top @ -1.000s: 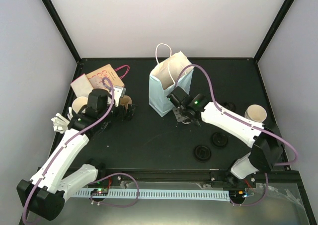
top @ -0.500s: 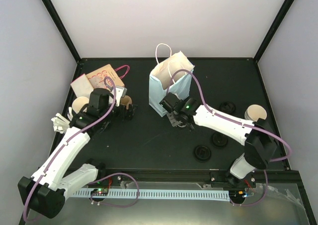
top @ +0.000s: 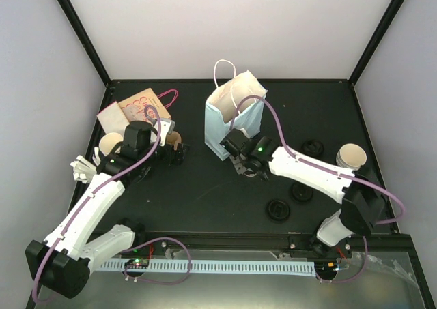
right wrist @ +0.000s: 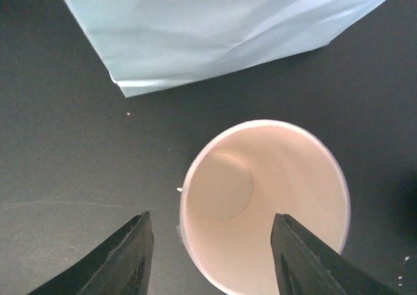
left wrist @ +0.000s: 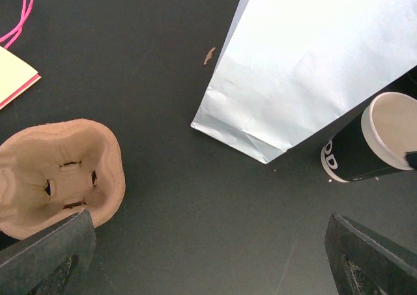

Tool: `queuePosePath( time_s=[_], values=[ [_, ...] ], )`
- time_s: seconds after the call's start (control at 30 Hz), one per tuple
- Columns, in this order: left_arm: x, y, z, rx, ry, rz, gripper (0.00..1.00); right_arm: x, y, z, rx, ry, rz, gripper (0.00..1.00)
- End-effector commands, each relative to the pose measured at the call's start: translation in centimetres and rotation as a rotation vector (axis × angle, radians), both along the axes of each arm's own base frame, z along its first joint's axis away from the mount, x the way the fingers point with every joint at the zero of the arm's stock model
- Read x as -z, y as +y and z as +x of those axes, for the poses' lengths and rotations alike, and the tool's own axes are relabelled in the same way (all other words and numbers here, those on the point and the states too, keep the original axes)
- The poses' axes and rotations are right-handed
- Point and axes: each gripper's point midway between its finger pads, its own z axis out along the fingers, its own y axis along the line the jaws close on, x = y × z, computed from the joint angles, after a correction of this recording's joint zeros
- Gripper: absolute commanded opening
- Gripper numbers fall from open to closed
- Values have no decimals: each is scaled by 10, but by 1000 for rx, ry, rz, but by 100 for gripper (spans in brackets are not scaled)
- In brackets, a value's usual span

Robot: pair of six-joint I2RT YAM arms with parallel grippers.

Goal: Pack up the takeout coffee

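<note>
Two grippers parted — right gripper (right wrist: 210,220) straddling the cup (right wrist: 260,191), left gripper (left wrist: 208,218) wider.

The cup (right wrist: 260,204) runs off the bottom edge — the carrier (left wrist: 52,178) off the left.

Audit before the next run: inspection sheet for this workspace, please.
Surface: black table, brown crumb.
Job's things: upright pale blue paper bag; open black paper cup beside it; brown moulded-pulp cup carrier; black lids; another paper cup far right.
Clutter: flat tan paper bag with pink handles.
Grippers: left gripper open, empty; right gripper open over the black cup.
Cables: purple cables along both arms.
Surroundings: white walls, black frame posts.
</note>
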Motion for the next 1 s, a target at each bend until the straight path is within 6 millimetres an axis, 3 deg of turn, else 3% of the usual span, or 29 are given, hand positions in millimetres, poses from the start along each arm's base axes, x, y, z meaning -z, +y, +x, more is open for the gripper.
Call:
queuePosePath(
  time_s=[0.0, 0.2, 0.33, 0.37, 0.43, 0.6, 0.73, 0.83, 0.97],
  values=[
    [-9, -4, 0, 27, -35, -7, 99, -47, -9, 6, 49, -133, 81, 55],
    [-10, -5, 0, 33, -38, -9, 99, -93, -37, 7, 153, -281, 154, 62],
    [-10, -5, -1, 36, -41, -9, 99, -105, -60, -1, 228, -332, 205, 86],
    [-10, -5, -1, 36, -39, -9, 99, -105, -63, -3, 235, -333, 214, 87],
    [-10, -5, -1, 37, -40, -10, 99, -100, -67, -8, 257, -310, 224, 91],
    [-10, -6, -1, 38, -39, -10, 99, -80, -65, -27, 290, -187, 312, 87],
    [-10, -6, -1, 41, -38, -10, 99, -54, -61, -47, 278, -65, 354, 88],
    [-9, -7, 0, 44, -36, -12, 99, -36, -64, -65, 276, 37, 334, 98],
    [-7, -9, -1, 54, -24, -17, 99, -7, -64, -91, 265, 193, 325, 100]
  ],
)
